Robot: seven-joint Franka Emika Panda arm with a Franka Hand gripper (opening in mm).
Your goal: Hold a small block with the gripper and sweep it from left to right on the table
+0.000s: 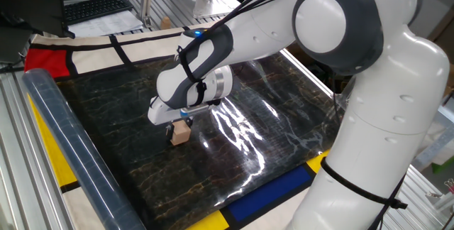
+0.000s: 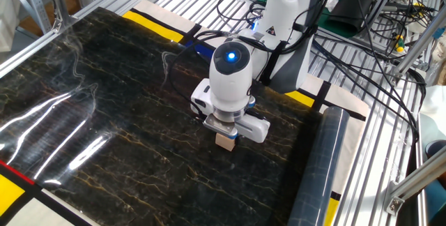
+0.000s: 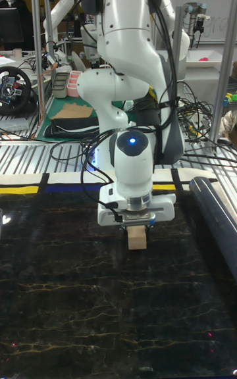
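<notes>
The small block (image 1: 180, 133) is a light tan wooden cube resting on the table (image 1: 234, 159), a glossy black marble-patterned sheet. My gripper (image 1: 179, 123) points straight down and is shut on the small block's top. In the other fixed view the small block (image 2: 224, 141) shows below the white housing, with the gripper (image 2: 226, 134) above it and the table (image 2: 104, 135) around. The tall fixed view shows the small block (image 3: 136, 238) pinched under the gripper (image 3: 136, 227), its base on the table (image 3: 79, 300). The dark fingers are mostly hidden by the housing.
A long dark rolled tube (image 1: 71, 152) lies along the table's edge near the block, also seen as the tube (image 2: 317, 177) and the tube (image 3: 217, 214). Yellow, blue, red and white panels border the sheet. Cables (image 2: 362, 58) and metal framing lie beyond.
</notes>
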